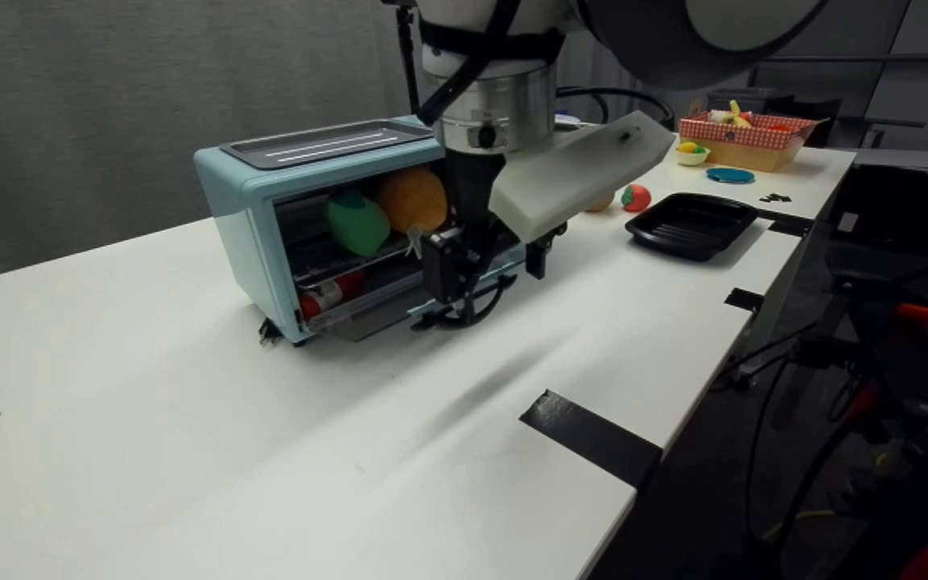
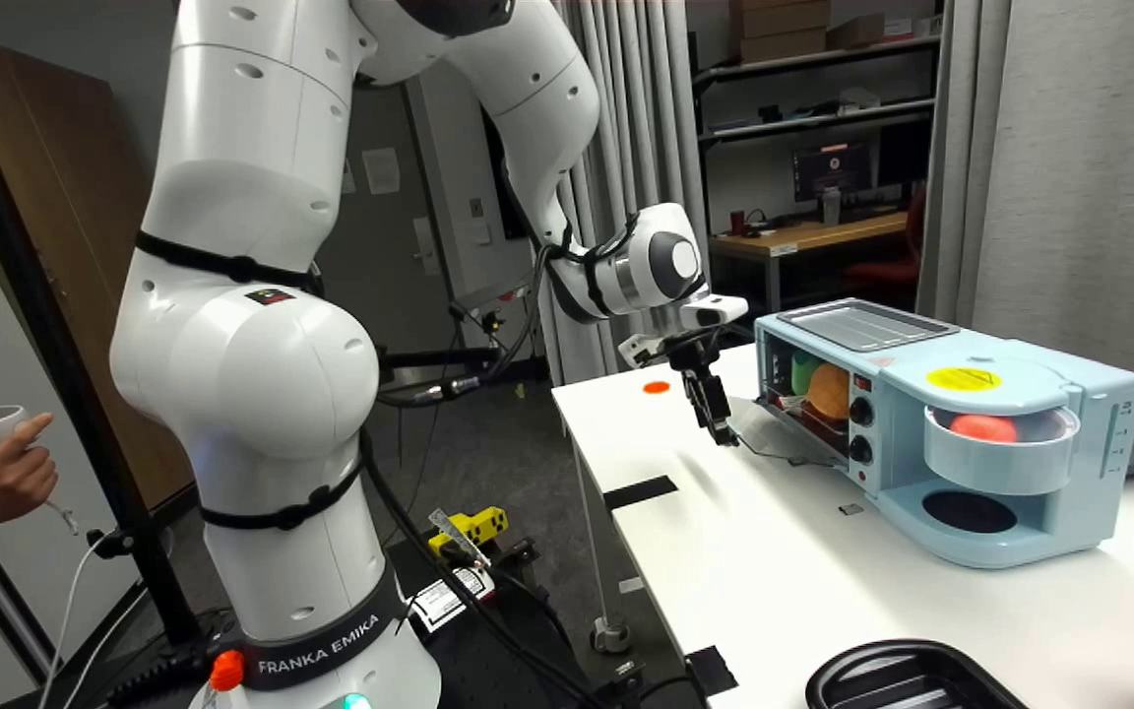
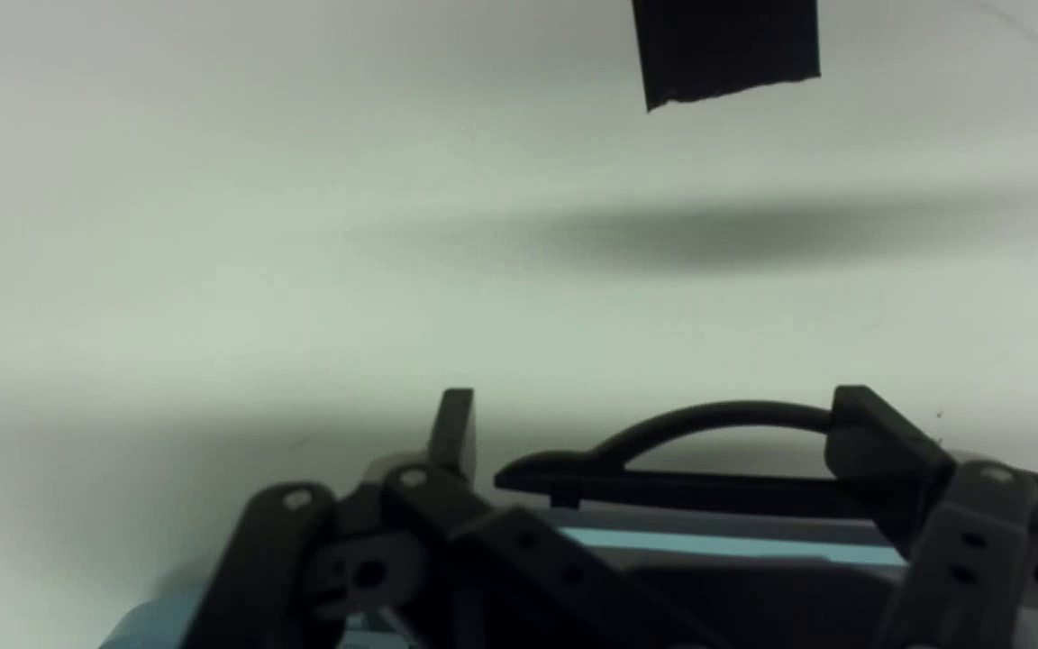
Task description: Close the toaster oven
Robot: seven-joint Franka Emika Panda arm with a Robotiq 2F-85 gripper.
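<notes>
The light blue toaster oven [image 1: 240, 217] stands on the white table and also shows in an exterior view [image 2: 892, 369]. Its glass door [image 1: 375, 314] is swung down and open. Colourful toy items show inside: a green one [image 1: 358, 223], an orange one [image 1: 412, 199] and a red one [image 1: 331, 295]. The black door handle [image 3: 726, 412] shows in the wrist view, partly behind the right-hand finger. My gripper [image 3: 654, 397] is open, its fingers spread wide, above the lowered door near the handle. It also shows in both exterior views [image 1: 490, 270] [image 2: 710, 409]. Contact with the handle cannot be told.
A flat black tray [image 1: 693, 225] lies on the table near the edge. A toy strawberry [image 1: 635, 197], a teal lid [image 1: 730, 175] and a checked basket [image 1: 746, 145] are farther along. Black tape [image 1: 593, 435] marks the table edge. A metal tray [image 2: 867, 325] lies on the oven top.
</notes>
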